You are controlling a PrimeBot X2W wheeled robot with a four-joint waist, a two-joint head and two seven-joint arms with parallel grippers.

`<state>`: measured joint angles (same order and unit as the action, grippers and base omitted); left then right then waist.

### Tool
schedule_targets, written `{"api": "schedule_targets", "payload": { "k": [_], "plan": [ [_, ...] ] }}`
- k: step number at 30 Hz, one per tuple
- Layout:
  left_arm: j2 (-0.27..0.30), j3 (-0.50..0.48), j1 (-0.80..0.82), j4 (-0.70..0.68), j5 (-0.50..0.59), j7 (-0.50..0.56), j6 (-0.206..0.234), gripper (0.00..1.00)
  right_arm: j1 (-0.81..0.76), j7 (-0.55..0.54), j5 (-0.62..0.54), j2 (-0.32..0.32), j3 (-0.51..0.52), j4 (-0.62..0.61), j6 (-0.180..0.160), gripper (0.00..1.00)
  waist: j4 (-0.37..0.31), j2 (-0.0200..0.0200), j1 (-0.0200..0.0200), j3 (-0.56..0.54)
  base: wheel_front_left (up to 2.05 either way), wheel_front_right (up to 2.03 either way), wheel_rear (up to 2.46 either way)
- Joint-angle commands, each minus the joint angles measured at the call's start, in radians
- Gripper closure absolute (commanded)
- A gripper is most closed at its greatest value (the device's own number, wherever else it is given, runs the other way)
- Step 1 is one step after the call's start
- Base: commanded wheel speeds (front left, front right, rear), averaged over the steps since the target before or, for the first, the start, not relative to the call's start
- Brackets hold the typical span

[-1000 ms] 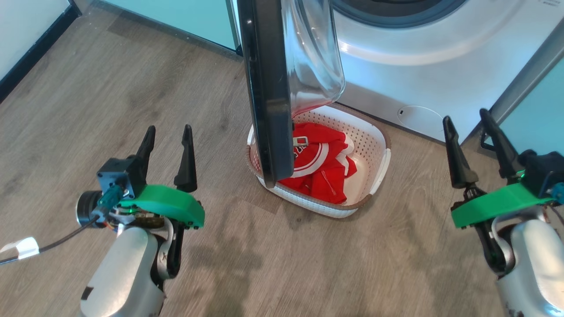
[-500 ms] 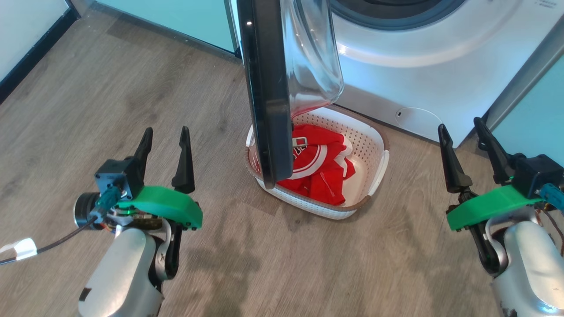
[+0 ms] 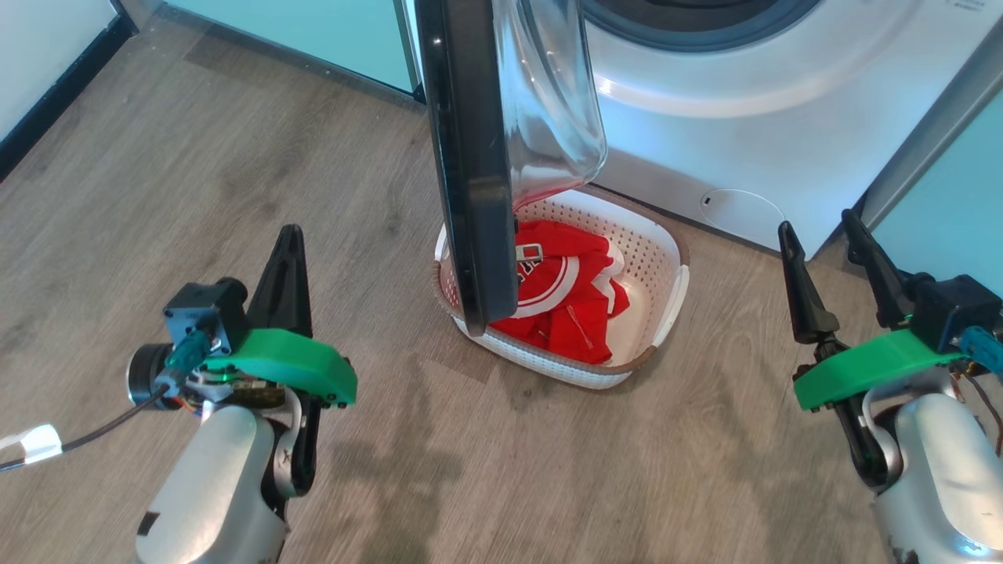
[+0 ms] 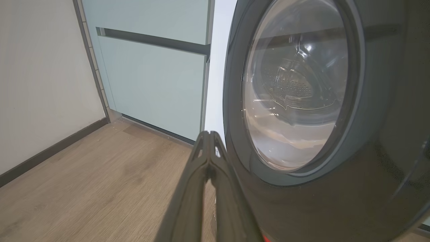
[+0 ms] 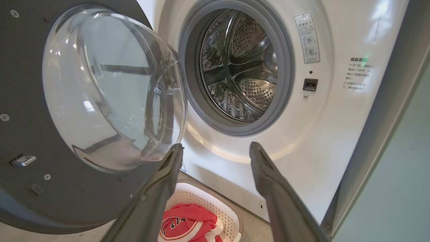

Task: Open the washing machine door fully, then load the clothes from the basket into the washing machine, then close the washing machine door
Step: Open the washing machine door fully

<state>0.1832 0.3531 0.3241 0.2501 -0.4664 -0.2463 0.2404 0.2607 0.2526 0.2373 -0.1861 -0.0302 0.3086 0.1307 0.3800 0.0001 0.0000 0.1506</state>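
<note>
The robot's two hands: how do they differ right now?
The left hand has its two fingers pressed together, while the right hand has its fingers spread wide apart. The left hand sits on the outer black side of the washing machine door, whereas the right hand is on the glass-bowl side, facing the open drum. Both are empty and have the same long dark fingers.

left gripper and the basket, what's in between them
In the head view, bare floor runs from the left gripper to the washing machine door, whose black rim hangs edge-on over the left side of the basket.
</note>
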Motion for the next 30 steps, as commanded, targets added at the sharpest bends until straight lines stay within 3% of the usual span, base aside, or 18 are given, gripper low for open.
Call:
{"api": "schedule_targets", "payload": {
  "k": [1, 11, 23, 30],
  "plan": [
    [0.026, -0.038, 0.025, -0.031, -0.003, -0.002, 0.001, 1.00, 0.044, 0.009, -0.006, 0.006, -0.017, -0.030, 0.000, 0.00, 0.000, -0.0001, 0.0000, 0.001, 0.00, 0.00, 0.00],
    [0.030, -0.054, 0.075, -0.073, 0.013, -0.009, 0.010, 1.00, 0.053, 0.009, 0.001, 0.007, -0.024, -0.026, 0.000, 0.00, 0.003, -0.0001, 0.0000, 0.002, 0.00, 0.00, 0.00],
    [0.018, -0.079, 0.239, -0.344, 0.157, -0.015, 0.027, 1.00, 0.052, 0.009, 0.002, 0.016, -0.036, -0.024, 0.000, 0.00, -0.008, -0.0001, 0.0000, -0.004, 0.00, 0.00, 0.00],
    [-0.062, 0.055, 0.310, -0.469, 0.234, -0.015, -0.021, 1.00, 0.053, 0.009, 0.003, 0.021, -0.045, -0.016, 0.000, 0.00, -0.022, -0.0001, 0.0000, -0.005, 0.00, 0.00, 0.00]
  ]
}}
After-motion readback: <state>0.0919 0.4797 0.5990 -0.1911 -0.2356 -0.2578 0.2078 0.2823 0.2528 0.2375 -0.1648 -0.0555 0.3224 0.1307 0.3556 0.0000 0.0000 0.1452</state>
